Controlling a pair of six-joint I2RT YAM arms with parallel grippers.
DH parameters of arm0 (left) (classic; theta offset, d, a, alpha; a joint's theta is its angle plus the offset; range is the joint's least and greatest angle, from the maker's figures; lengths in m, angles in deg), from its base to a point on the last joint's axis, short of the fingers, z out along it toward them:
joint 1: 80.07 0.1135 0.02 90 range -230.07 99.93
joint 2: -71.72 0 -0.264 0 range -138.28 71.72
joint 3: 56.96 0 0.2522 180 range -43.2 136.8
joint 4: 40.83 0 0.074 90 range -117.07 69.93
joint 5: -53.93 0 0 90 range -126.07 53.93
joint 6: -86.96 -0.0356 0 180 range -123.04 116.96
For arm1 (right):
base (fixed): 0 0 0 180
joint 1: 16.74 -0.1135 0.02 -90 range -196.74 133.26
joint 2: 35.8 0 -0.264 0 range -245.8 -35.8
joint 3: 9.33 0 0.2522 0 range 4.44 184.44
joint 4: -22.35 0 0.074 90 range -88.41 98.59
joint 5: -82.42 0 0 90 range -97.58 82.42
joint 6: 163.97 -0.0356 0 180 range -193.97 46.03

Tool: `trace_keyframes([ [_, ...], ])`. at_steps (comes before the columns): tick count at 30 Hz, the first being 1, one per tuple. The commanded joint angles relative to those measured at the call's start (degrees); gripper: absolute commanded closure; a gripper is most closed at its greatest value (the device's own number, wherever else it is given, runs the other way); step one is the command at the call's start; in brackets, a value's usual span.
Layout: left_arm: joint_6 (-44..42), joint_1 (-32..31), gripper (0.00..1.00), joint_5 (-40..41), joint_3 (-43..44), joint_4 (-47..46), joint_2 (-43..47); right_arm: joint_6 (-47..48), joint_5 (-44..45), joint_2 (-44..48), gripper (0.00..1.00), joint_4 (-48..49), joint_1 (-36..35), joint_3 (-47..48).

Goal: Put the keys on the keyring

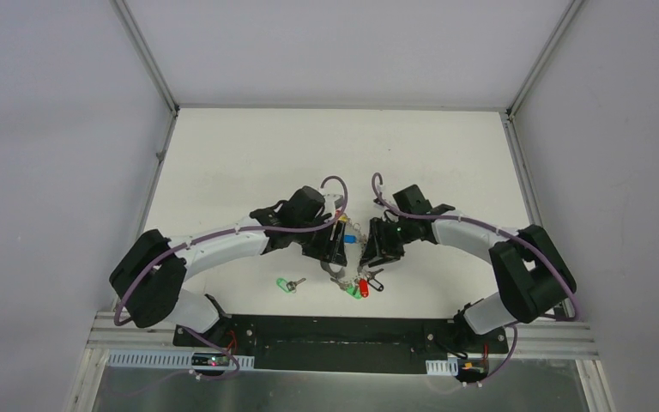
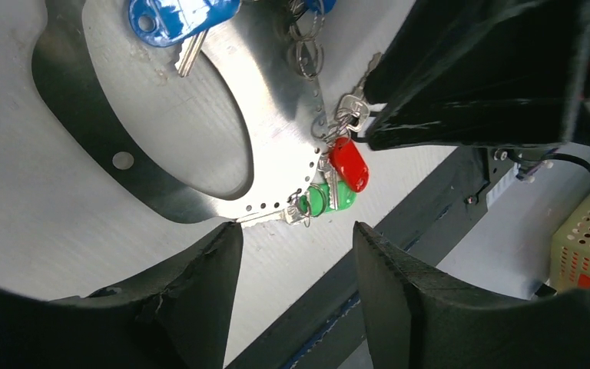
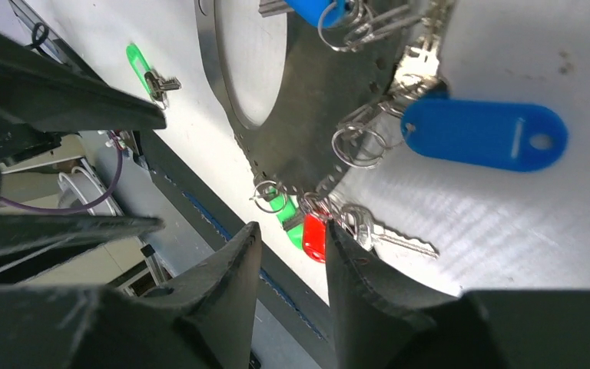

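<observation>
- The keyring [image 2: 276, 131], hung with blue, red and green tags, sits between your claws.
- A green-tagged key [image 1: 287, 284] lies loose on the table [image 1: 223, 154] nearby, unthreaded.
- Your left claw [image 2: 296, 227] stands apart, empty.
- Your right claw [image 3: 292, 227] is part open at the red tag [image 3: 314, 238]; grip unclear.
- Next, likely: fetch that key precisely.

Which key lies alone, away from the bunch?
The green-tagged key on the table's left; the red, blue and other green keys cluster on the keyring.

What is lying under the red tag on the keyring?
A green tag lies partly under the red tag, with a silver key across the green one. Anything else beneath the red tag is covered by it.
</observation>
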Motion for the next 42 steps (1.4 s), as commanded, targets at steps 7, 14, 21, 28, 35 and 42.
trace_keyframes([
  [7,-2.24,-0.07,0.45,0.29,-4.29,-6.45,9.10,3.05,1.59,-5.34,0.71,-1.18,-5.83,4.66],
  [14,-6.04,-0.10,0.43,0.99,-6.74,-8.20,13.61,2.79,5.09,1.34,0.71,-2.73,-6.27,2.19],
  [21,-13.20,-0.07,0.43,-4.19,-4.73,-8.46,11.96,-0.47,6.37,8.64,0.66,-1.51,-3.42,-0.82],
  [28,-17.17,-0.22,0.44,-11.06,-0.32,-9.51,3.09,-3.54,-3.07,14.51,0.65,1.41,8.81,-8.12],
  [35,-20.68,-3.57,0.46,-12.06,6.39,-7.86,-7.53,-5.34,-6.58,20.20,0.64,1.17,16.69,-12.32],
  [42,-24.05,-5.19,0.50,-9.99,11.81,-6.17,-14.57,-5.99,-8.91,21.08,0.64,1.32,20.55,-13.95],
])
